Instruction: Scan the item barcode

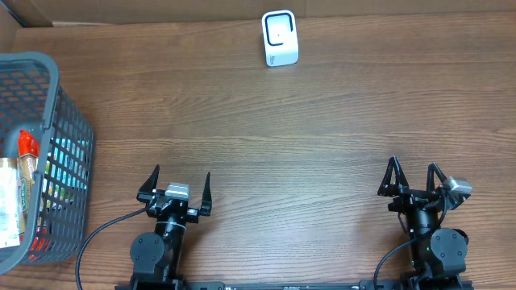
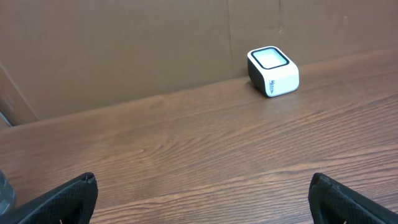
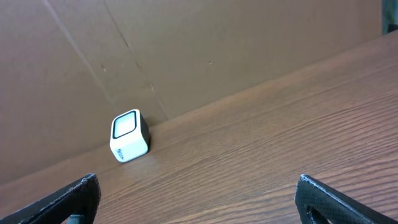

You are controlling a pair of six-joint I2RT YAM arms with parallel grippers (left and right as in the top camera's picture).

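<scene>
- Table: a dark, wood-grained surface filling nearly the whole overhead view; the basket and scanner rest on it.
- Cardboard wall: plain brown board standing along the far edge of the table (seen best in both wrist views, where it forms the backdrop).
- Basket: a grey plastic mesh basket at the left edge of the table, partly cut off by the overhead frame and lying to the left of the left arm.
- Left gripper: near the front edge, left of centre, pointing toward the far side. Its jaws are spread wide with nothing between them (in the left wrist view the dark fingertips sit at the two lower corners, bare table between).
- Right gripper: near the front edge at the right, well apart from the left one. Its jaws are likewise released and hold nothing.
- Scanner: a small white box with a dark-framed window, standing at the far edge just in front of the cardboard wall, well apart from both grippers.
- Items: packaged goods lying inside the basket, among them a red-topped piece; no barcode can be made out.
</scene>
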